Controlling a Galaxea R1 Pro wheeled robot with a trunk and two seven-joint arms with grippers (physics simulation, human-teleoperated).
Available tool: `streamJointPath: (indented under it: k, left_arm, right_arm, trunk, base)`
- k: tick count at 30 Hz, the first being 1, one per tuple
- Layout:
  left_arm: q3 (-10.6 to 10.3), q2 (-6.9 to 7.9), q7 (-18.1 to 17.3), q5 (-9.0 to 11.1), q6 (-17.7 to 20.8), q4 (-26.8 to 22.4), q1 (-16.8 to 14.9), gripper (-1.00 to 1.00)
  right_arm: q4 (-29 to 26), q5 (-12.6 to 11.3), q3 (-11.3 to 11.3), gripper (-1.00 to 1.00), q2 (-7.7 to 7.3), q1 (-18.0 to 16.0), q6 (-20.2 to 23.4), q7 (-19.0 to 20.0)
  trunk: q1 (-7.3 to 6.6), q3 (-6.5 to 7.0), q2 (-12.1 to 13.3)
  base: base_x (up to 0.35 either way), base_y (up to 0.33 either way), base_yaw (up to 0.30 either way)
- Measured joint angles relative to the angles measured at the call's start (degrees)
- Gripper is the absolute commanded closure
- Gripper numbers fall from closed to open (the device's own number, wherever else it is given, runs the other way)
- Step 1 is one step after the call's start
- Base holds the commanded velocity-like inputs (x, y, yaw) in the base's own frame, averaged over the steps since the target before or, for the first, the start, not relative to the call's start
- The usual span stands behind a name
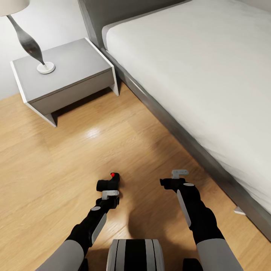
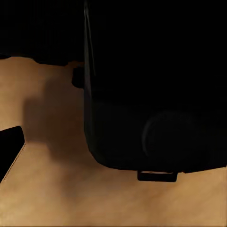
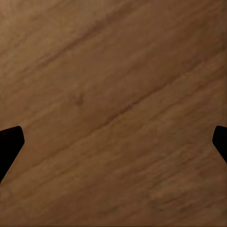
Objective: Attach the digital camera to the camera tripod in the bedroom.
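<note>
The digital camera (image 1: 109,182), a small black box with a red dot on top, is held low over the wood floor in front of my base, with my left gripper's fingers wide open at it. In the left wrist view the camera's dark body (image 2: 151,94) looms close, and one fingertip (image 2: 10,147) shows beside it. My right gripper (image 1: 166,183) hangs open above bare planks, its fingertips (image 3: 9,142) wide apart with nothing between them. This is the bedroom, with the white bed (image 1: 195,67) at the right. The camera tripod is out of view.
A grey nightstand (image 1: 75,64) stands at the back left by the wall, carrying a lamp with a twisted dark stem (image 1: 28,43). The bed's grey frame (image 1: 180,133) runs diagonally along the right. Light wood floor (image 1: 56,158) spreads between them.
</note>
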Motion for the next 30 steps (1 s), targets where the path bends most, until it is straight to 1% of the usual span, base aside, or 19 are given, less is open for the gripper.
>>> streamJointPath:
  k: [30]
  left_arm:
    - [0.0, -0.08, 0.2, 0.1, 0.0, -0.2, 0.0, -1.00]
  right_arm:
    - [0.0, -0.1, 0.0, -1.00, -0.12, 0.0, 0.2, 0.0]
  trunk:
    - [0.01, 0.00, 0.0]
  base:
    - [0.004, 0.000, 0.000]
